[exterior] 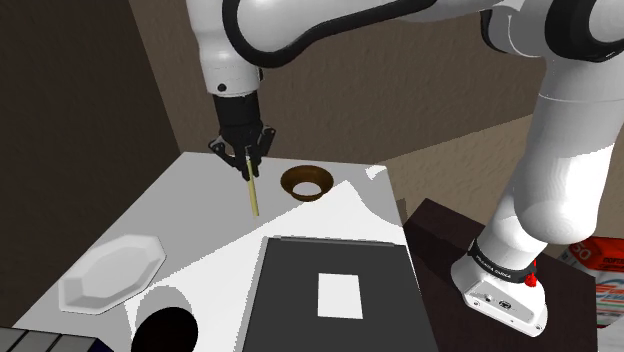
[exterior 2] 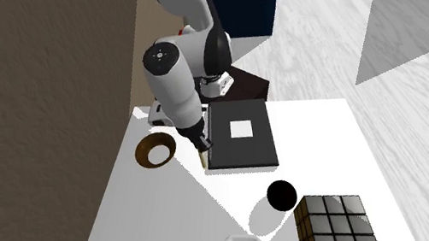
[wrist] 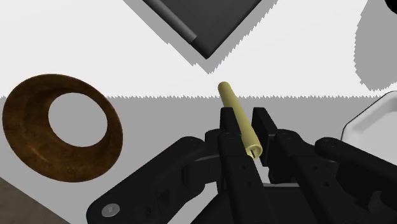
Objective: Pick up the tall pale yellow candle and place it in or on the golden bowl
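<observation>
Btwn the jaws, pale yellow candle [wrist: 238, 118] clamped tight, sticking out past tips, brown bowl [wrist: 28, 137] nr, apart.

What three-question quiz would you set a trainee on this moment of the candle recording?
1. True or false: the tool is shut on the pale yellow candle.
2. In the shoulder view, the golden-brown bowl lies on which side of the candle? A) left B) right C) directly under it
3. Name the white eight-sided item on the table at the shoulder view's lower left.

Key: 1 true; 2 B; 3 the plate.
</observation>
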Motion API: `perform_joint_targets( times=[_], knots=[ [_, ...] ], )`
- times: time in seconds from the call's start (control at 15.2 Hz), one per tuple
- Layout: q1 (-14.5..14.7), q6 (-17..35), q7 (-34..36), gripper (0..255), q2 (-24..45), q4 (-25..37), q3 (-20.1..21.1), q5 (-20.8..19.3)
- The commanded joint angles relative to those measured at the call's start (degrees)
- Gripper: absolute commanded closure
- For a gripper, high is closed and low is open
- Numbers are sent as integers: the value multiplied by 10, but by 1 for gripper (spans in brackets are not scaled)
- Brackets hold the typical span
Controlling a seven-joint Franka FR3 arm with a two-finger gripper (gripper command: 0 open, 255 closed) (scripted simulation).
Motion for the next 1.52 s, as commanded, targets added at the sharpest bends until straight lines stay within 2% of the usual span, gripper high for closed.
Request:
perform_joint_targets(
  times=[0.0, 0.26, 0.86, 1.45],
  knots=[
    [1, -14, 1, 255, -1, 13, 1, 1],
    [2, -42, 2, 255, -1, 41, 2, 1],
    [-82, -67, -129, 255, -88, -14, -44, 42],
    [-147, -109, -252, 255, -123, -10, -102, 49]
  ],
)
